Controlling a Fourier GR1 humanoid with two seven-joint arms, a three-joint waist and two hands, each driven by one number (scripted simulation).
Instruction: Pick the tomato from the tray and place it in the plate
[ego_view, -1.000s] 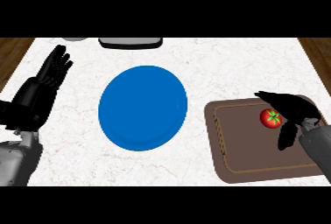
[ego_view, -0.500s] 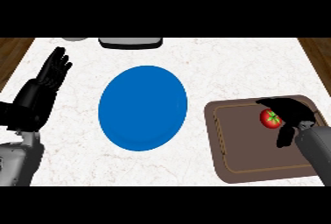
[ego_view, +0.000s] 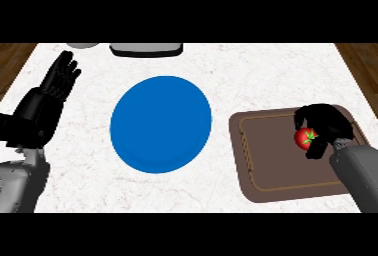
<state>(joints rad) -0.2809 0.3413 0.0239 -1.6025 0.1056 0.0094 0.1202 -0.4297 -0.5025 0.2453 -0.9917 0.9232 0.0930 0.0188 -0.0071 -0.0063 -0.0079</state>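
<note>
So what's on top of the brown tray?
A red tomato sits on the tray, with the right hand curled over it. The hand covers part of the tomato and the tray beneath.

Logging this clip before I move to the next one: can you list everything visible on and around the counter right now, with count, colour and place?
plate: one, blue, middle of the counter, nothing on it.
tray: one, brown, at the right of the counter.
tomato: one, red with a green stem, on the tray's right part, partly hidden by fingers.
counter: one, white marbled top, with brown wood showing at the far corners.
grey object: one, at the far edge, cut off by the view.
second grey object: one, far left edge, mostly cut off; cannot tell what it is.
left robot hand: one, black, at the left, open, fingers up, resting.
right robot hand: one, black, over the tray, fingers curled round the tomato.
</note>
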